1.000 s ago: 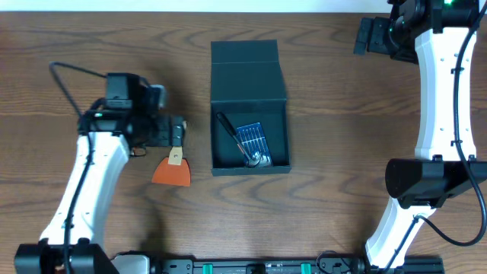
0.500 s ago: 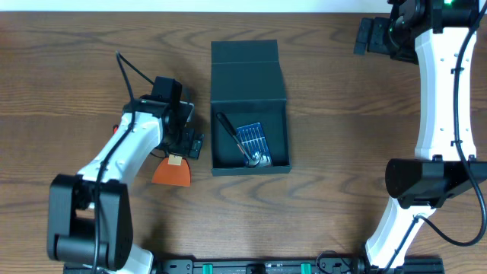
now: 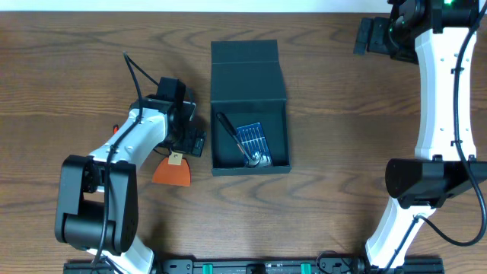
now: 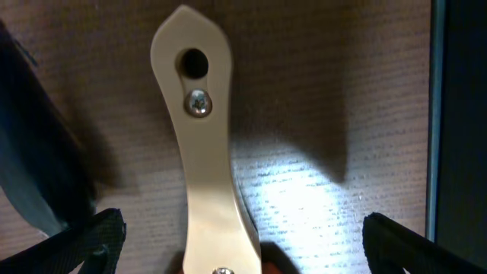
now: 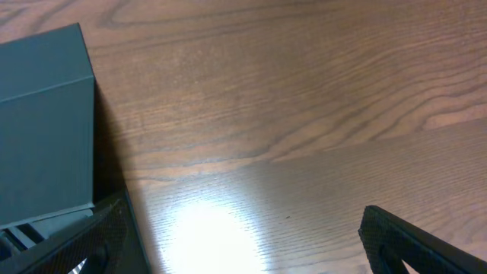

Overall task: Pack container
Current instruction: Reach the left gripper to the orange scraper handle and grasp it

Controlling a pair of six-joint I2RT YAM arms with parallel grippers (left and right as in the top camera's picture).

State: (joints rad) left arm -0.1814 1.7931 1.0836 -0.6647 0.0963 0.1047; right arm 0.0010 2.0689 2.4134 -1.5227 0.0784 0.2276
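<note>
1. Our left gripper (image 4: 243,247) hangs low over the table (image 3: 76,61) with its jaws spread. One dark fingertip (image 4: 95,240) shows on each side of the scraper (image 4: 202,152), and the pale handle runs up the middle of the gap. Nothing is gripped yet. We read this straddle as lining up a pinch across the narrow handle rather than the wide orange blade.
2. In the overhead view the scraper (image 3: 172,172) lies flat just left of the container (image 3: 249,170), handle pointing away from the blade and towards the arm's wrist.
3. The container sits at the table's centre, lid flap folded back at the far end and tray open upward. A black-handled metal spoon and a blue piece (image 3: 251,138) already lie inside, with bare floor left for the scraper.
4. Our right gripper (image 3: 372,36) is parked at the far right corner, well clear, jaws apart and empty, probably to leave the box free.
</note>
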